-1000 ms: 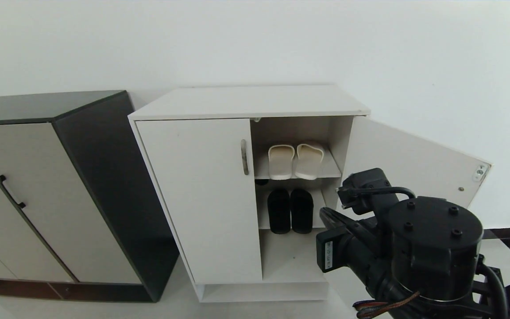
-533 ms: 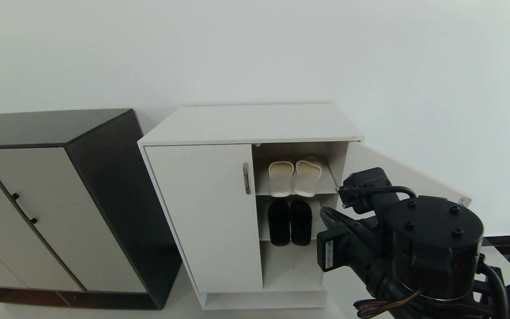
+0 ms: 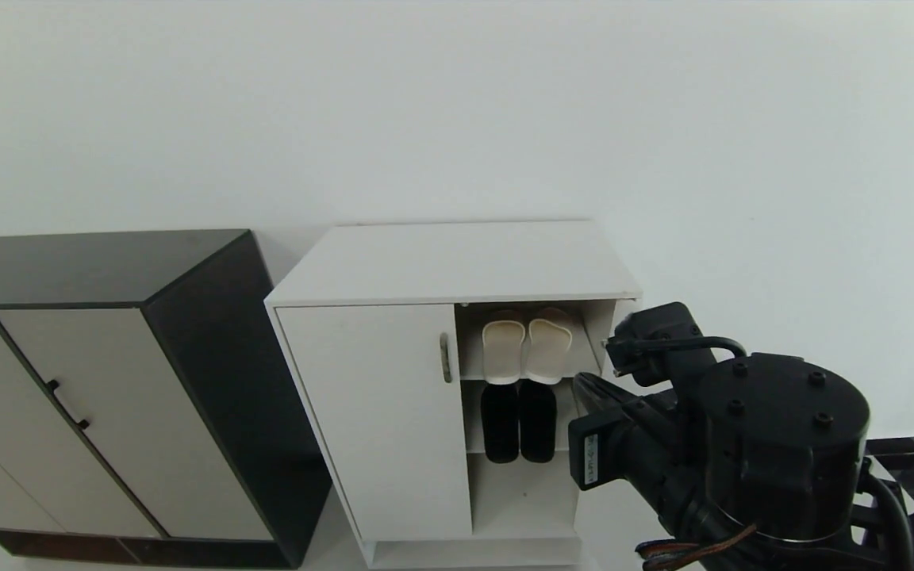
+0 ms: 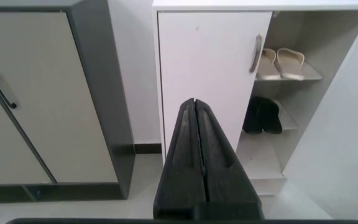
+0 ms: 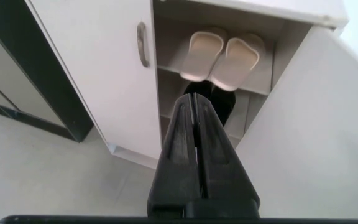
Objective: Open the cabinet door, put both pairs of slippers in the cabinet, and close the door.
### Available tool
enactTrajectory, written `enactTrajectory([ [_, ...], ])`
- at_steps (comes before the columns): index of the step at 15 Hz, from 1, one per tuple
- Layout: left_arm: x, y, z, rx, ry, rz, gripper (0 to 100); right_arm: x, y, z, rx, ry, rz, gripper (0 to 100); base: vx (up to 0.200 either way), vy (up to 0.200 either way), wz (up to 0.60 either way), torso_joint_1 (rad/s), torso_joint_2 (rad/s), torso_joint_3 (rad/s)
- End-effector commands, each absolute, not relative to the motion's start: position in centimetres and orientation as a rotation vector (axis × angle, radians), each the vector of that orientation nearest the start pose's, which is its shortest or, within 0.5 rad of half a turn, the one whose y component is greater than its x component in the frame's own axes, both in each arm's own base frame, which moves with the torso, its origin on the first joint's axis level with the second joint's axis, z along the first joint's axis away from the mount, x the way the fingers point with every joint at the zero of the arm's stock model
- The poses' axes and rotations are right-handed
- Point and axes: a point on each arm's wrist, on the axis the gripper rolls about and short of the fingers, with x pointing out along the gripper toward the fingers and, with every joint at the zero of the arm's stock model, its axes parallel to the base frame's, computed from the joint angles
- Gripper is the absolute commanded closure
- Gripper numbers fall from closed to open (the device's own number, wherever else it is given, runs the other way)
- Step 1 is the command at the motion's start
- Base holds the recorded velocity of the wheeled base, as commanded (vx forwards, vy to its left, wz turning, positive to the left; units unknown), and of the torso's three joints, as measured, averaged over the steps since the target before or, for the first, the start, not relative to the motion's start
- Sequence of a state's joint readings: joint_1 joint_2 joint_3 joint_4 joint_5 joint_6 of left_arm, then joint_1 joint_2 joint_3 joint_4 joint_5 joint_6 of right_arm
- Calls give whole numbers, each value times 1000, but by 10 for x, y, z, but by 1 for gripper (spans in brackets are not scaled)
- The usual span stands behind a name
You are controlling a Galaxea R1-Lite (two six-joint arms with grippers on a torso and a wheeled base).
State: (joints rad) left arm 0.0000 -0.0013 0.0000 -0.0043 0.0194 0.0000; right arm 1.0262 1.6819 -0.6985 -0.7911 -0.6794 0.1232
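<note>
- The white cabinet is being faced from the front. A dark cabinet is standing just beside it on the left, and bare floor is being left open ahead.
- The open door is being left swung out on the right, so closing it is judged the step in hand. It is best pushed near its free edge and followed round its arc. The room behind it, towards the wall, cannot be told.
- The cream slippers are being kept on the upper shelf and the black slippers on the shelf below. Both pairs sit near the shelf fronts, so overhang should be checked.
- The right gripper is being held before the open compartment, fingers pressed together and empty.
- The left gripper is being held likewise before the closed door.
</note>
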Motion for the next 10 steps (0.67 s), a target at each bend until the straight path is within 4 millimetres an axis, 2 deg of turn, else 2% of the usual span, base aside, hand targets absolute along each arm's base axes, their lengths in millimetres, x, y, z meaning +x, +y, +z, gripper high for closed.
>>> enactTrajectory([
  [1, -23, 0, 76, 0, -5, 20, 100, 161, 239, 176, -23, 147, 339, 100, 0, 0, 0, 246, -549, -320],
  [5, -23, 0, 76, 0, -5, 20, 100, 159, 238, 174, -12, 141, 371, 100, 0, 0, 0, 245, -555, -309],
  [10, -23, 0, 76, 0, -5, 20, 100, 158, 236, 170, -40, 149, 383, 100, 0, 0, 0, 49, -103, -55],
])
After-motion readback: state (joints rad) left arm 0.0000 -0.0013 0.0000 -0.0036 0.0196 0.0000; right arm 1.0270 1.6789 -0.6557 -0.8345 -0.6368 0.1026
